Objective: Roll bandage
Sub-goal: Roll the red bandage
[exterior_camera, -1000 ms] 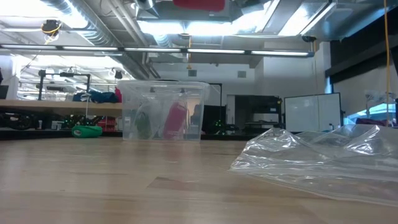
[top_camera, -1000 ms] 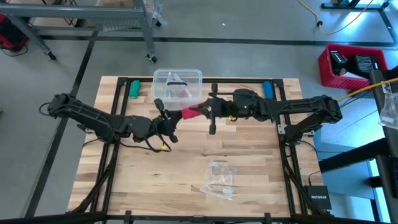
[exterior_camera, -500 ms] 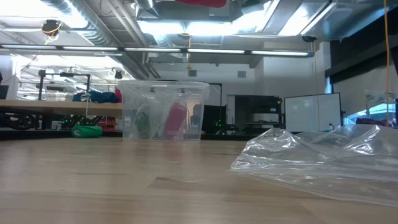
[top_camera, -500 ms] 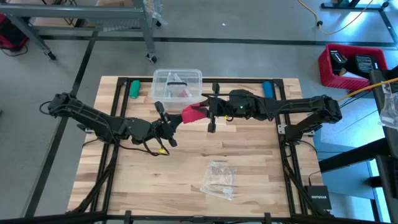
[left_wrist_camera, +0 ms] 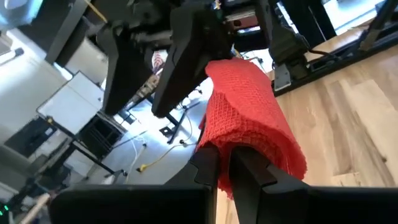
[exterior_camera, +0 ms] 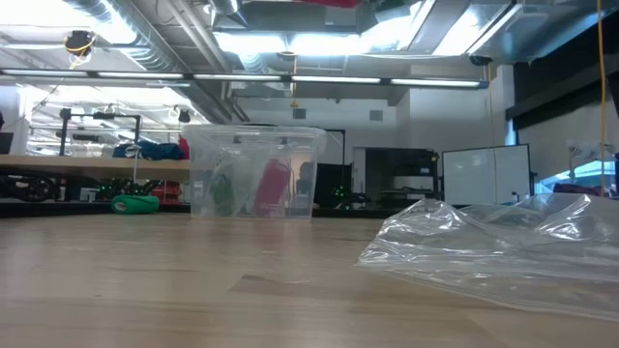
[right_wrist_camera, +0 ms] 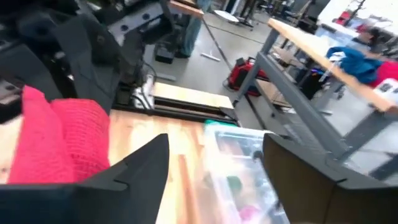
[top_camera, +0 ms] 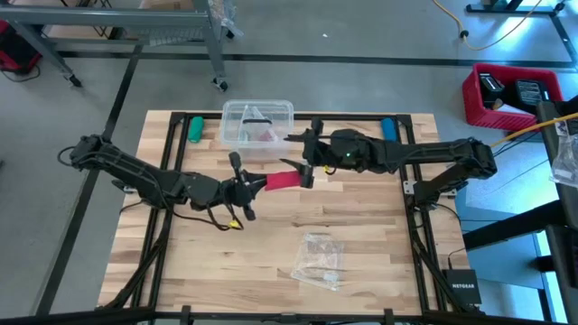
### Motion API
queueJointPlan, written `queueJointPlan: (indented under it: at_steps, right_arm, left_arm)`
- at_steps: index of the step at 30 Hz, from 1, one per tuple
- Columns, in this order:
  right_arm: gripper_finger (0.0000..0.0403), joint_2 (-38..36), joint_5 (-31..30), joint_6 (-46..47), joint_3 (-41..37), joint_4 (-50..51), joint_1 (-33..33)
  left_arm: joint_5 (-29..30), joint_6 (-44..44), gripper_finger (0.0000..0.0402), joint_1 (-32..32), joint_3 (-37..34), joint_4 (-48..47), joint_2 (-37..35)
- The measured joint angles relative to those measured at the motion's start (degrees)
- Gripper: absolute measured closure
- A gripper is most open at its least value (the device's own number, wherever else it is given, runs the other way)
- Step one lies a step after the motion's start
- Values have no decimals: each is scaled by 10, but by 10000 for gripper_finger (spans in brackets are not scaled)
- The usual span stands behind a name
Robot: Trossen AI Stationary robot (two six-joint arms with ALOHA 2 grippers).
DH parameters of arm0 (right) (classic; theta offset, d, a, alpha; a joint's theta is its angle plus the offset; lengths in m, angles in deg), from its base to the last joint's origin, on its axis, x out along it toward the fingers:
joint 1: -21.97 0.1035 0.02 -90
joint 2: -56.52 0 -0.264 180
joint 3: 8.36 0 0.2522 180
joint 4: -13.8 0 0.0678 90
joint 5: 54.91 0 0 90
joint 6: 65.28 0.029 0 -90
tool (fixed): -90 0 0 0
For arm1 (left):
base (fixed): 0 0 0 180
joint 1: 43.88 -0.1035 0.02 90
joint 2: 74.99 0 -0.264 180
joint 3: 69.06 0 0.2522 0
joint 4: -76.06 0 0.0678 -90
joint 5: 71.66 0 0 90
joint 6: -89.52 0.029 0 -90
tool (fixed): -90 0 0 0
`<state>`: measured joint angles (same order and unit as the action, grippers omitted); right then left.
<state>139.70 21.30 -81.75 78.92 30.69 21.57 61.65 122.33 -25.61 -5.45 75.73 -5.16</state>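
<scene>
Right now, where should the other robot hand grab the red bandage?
Probably the free end of the bandage, coming from the right. The left gripper already pinches the other end, so it sticks out toward the open right gripper beside it.

Red-pink mesh-textured bandage [left_wrist_camera: 249, 118], clear box [top_camera: 257, 120], pale wood table [top_camera: 361, 244].

Bright, even light comes from ceiling lamps [exterior_camera: 290, 41], glaring at twelve o'clock in the low view. Shadows are soft. The right wrist view is blurred.
</scene>
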Motion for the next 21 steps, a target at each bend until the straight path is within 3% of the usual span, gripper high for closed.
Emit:
queueJointPlan:
  at_steps: [6, 10, 14, 21]
  right_arm:
    - [133, -66, -5, -32, 0, 13, 17]
    - [133, -103, 39, -22, 0, 76, 28]
    - [133, -94, 100, 24, 0, 128, 26]
    - [133, -45, 105, 26, 0, 112, 22]
  left_arm:
    - [4, -55, 384, -9, 0, -27, 0]
    - [4, -59, 384, -11, 0, -40, 0]
    - [3, -43, 384, -10, 0, -38, 0]
    - [3, -2, 384, -7, 0, -34, 0]
